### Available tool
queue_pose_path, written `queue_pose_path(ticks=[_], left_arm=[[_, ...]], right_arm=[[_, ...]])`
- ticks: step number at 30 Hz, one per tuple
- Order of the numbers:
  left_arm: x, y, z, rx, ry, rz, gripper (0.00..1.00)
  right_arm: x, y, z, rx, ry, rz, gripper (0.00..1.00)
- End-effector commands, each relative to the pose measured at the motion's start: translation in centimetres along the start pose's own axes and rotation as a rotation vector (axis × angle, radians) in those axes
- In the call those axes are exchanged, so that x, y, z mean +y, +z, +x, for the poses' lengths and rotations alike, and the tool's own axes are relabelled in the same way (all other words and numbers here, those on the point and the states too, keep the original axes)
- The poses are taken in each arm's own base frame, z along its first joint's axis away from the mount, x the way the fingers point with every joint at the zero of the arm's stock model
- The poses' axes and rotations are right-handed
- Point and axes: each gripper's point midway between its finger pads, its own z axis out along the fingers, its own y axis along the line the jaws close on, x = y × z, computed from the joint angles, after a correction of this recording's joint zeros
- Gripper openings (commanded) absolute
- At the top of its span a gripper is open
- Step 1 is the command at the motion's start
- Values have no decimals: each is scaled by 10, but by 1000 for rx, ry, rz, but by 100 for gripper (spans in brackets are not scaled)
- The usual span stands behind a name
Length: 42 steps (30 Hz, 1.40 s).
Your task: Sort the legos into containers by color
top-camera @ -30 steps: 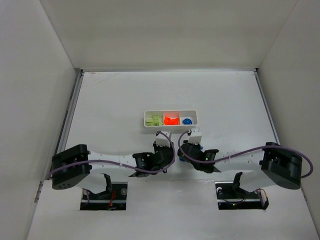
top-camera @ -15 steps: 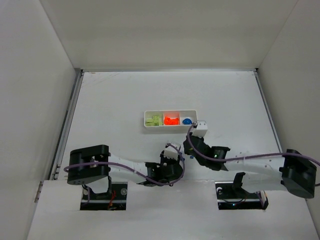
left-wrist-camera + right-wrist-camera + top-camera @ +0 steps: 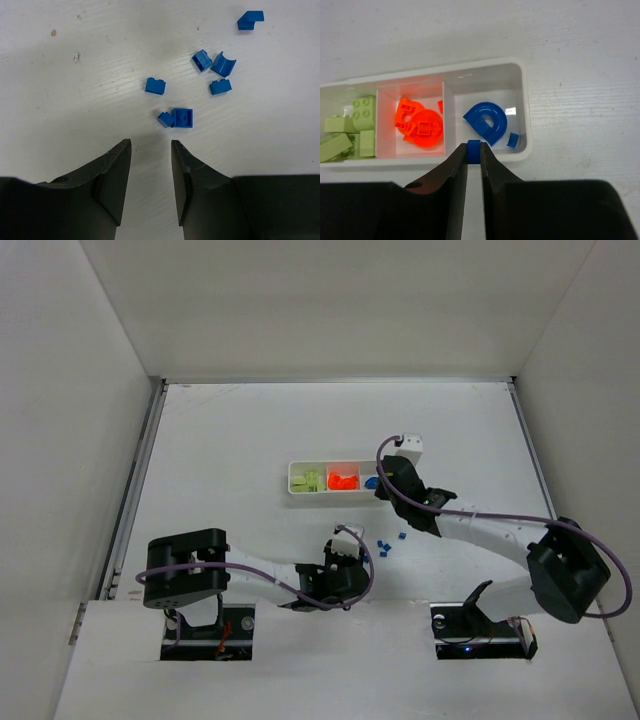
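The white three-compartment tray (image 3: 297, 490) (image 3: 527, 125) holds lime green bricks (image 3: 350, 130) on the left, orange pieces (image 3: 420, 126) in the middle and a blue curved piece (image 3: 487, 120) on the right. My right gripper (image 3: 474, 150) (image 3: 383, 480) is shut on a small blue brick (image 3: 474, 151) just above the tray's near wall at the blue compartment. Several loose blue bricks (image 3: 182, 118) (image 3: 385, 546) lie on the table. My left gripper (image 3: 150, 150) (image 3: 352, 540) is open and empty just short of them.
White walls close in the table on the left, right and back. A metal rail (image 3: 140, 475) runs along the left edge. The two arm bases (image 3: 210, 625) sit at the near edge.
My right gripper has moved from near the blue bricks up to the tray's right compartment, carrying a blue brick. My left arm shifted slightly right and stays by the loose bricks.
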Motion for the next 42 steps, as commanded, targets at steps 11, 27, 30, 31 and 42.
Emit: queue_pose_path(ticks=[11,27,30,31,42], left_arm=[[-27,6,-29,-79,-43,63,35],[-19,30,-22,-66,-4,-1,21],[-18,31,-22,-66,-3,-7,16],[-17,31,-22,-67,-4,-8,14],[-15,1,-87,-162,-92,43,9]], right_arm=[[15,-3,-18,-75,34,-68,45],[-8,-41,11,-86,112,-106,41],[-21,-41,24,-56,117,-60,41],[-29,-41,32,-41,130,-25,42],[-59,-65,73,13,173,109,46]])
